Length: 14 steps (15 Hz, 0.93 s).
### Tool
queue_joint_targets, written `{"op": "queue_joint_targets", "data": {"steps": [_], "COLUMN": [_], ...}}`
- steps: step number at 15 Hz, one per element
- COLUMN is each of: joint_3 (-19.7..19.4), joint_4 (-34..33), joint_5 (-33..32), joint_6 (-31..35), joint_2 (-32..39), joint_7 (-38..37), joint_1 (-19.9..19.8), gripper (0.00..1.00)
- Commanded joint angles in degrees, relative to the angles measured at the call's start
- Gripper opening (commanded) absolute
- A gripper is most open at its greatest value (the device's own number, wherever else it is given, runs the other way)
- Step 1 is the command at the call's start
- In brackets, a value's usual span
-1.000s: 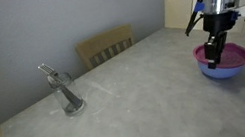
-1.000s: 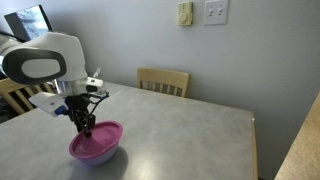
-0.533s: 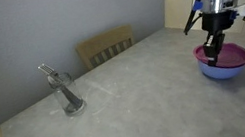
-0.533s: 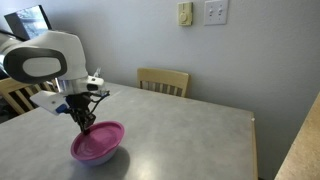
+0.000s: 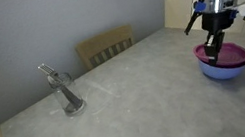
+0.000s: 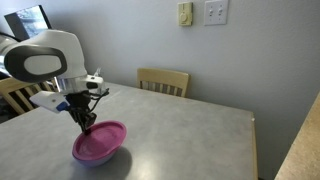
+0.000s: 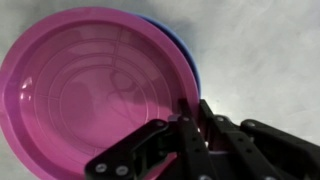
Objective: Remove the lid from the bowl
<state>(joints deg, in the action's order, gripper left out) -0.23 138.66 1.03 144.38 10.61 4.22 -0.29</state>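
Observation:
The magenta-pink lid (image 5: pixel 230 55) lies on the light-blue bowl (image 5: pixel 227 70) near the table's edge. In the wrist view the lid (image 7: pixel 90 85) fills the left side, and a strip of the bowl's blue rim (image 7: pixel 186 52) shows behind it. My gripper (image 5: pixel 214 58) comes down from above and is shut on the lid's near rim (image 7: pixel 188 112). In an exterior view the lid (image 6: pixel 100 143) rests on the bowl, with the gripper (image 6: pixel 88 128) shut on its rim. The bowl is mostly hidden under it there.
A clear glass (image 5: pixel 67 94) with a fork in it stands toward the other end of the grey table (image 5: pixel 136 86). A wooden chair (image 6: pixel 163 80) is pushed in at the far side. The wall is close behind.
The gripper has closed on the lid's rim. The lid still rests on the bowl.

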Motion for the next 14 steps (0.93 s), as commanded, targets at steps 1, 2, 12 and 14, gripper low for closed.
{"op": "queue_joint_targets", "data": {"steps": [1, 2, 12, 14], "joint_3": [-0.7, -0.7, 0.2, 0.6], "joint_4": [1.2, 1.1, -2.8, -3.9], "joint_5": [-6.1, -7.4, -6.7, -5.6], "joint_6": [0.2, 0.0, -0.9, -1.5], "joint_2": [-2.2, -2.4, -2.2, -2.1], "joint_7": [-3.7, -4.5, -3.4, -2.3], "joint_1": [1.1, 1.3, 1.0, 1.0], "gripper": [0.03, 0.03, 0.03, 0.03]}}
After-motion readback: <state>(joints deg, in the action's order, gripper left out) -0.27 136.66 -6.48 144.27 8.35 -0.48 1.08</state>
